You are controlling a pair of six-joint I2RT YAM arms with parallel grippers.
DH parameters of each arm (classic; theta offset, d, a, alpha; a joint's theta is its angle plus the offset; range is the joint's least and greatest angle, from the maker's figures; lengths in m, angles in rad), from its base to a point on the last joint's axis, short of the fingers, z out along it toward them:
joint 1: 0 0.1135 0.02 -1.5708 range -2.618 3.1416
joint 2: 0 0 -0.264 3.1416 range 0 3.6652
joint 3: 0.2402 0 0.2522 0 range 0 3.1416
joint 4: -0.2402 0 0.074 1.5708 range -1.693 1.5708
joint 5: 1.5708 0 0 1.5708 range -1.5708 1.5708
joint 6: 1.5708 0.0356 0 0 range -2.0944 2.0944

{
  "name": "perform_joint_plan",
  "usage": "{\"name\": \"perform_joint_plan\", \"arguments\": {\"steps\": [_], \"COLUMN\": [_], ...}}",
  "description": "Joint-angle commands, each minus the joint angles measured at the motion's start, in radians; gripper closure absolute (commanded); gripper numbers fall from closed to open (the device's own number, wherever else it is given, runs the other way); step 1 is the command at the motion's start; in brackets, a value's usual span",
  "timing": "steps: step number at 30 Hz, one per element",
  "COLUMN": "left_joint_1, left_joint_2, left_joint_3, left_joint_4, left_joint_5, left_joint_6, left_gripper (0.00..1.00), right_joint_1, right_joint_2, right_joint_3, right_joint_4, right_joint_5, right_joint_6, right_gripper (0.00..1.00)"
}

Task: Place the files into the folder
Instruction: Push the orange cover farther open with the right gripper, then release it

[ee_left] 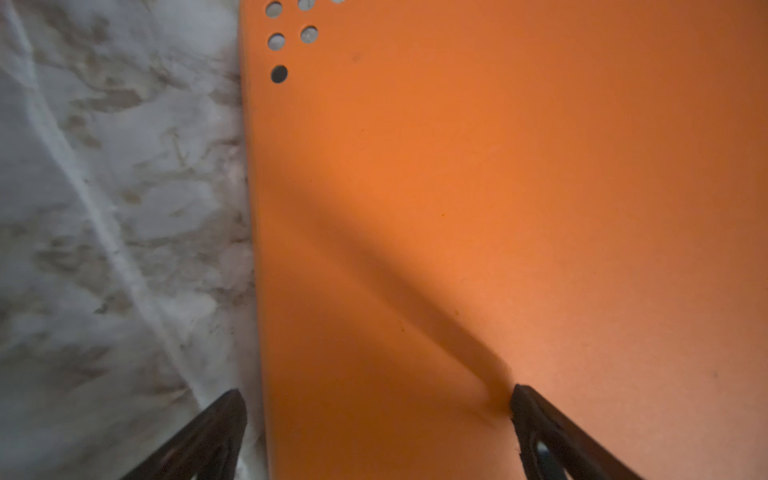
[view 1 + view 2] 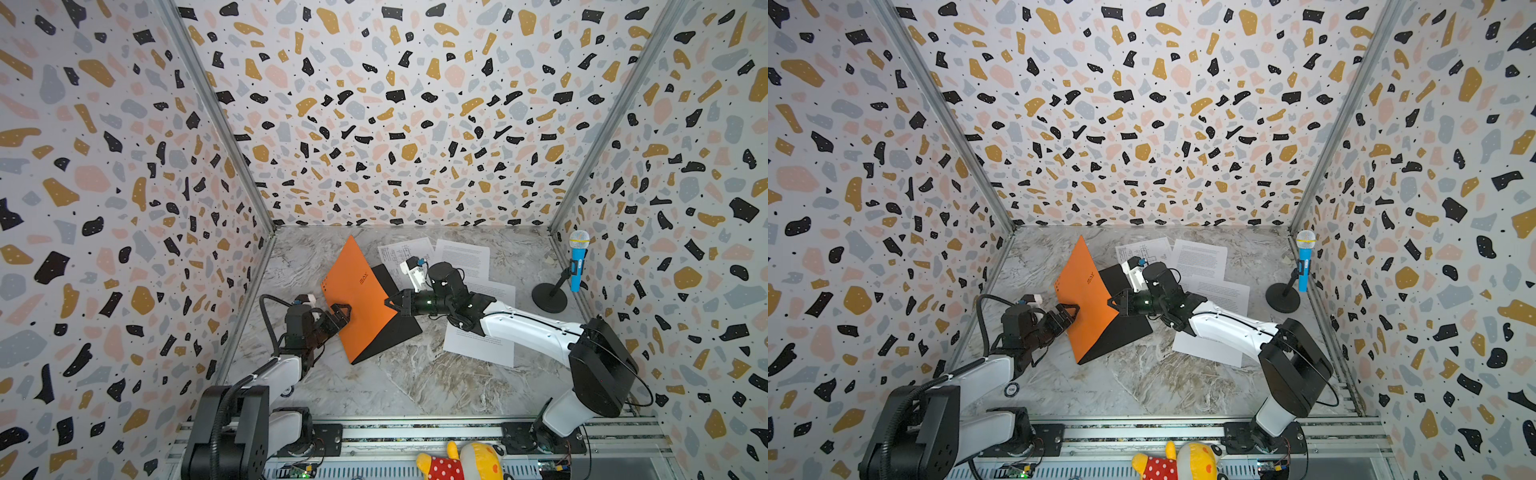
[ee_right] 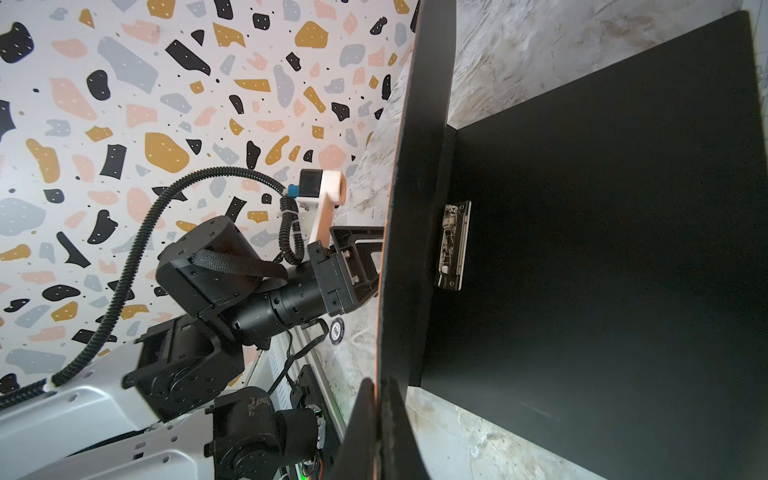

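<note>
Elbow bent, right jaws pinch folder (half open).

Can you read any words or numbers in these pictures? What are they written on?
"BAX", perhaps: the small dark logo on the orange folder; too small to be sure.
Printed text on the far sheet and on the near sheet: too small to read.
Notes on the drawing sheet: too small to read.
Round sticker: blurred, unreadable.
</note>
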Motion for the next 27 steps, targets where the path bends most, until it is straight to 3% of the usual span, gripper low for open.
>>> {"name": "perform_joint_plan", "arguments": {"steps": [1,27], "left_joint_1": [-0.028,-0.239], "left_joint_2": [0.033,0.374], "left_joint_3": [0.037,0.160], "left_joint_4": [0.096,0.515], "left_joint_5": [0.031,0.062], "left_joint_6": [-0.011,-0.187], "left_gripper": [0.01,0.01], "right_joint_1": [0.028,0.038], "right_joint_2": [-0.064,-0.183], "right_joint_3": [0.003,-0.027], "right_joint_4": [0.047,-0.075], "right_joint_5": [-0.012,0.150], "right_joint_6": [-0.001,-0.044], "right_gripper": [1.00,1.00]}}
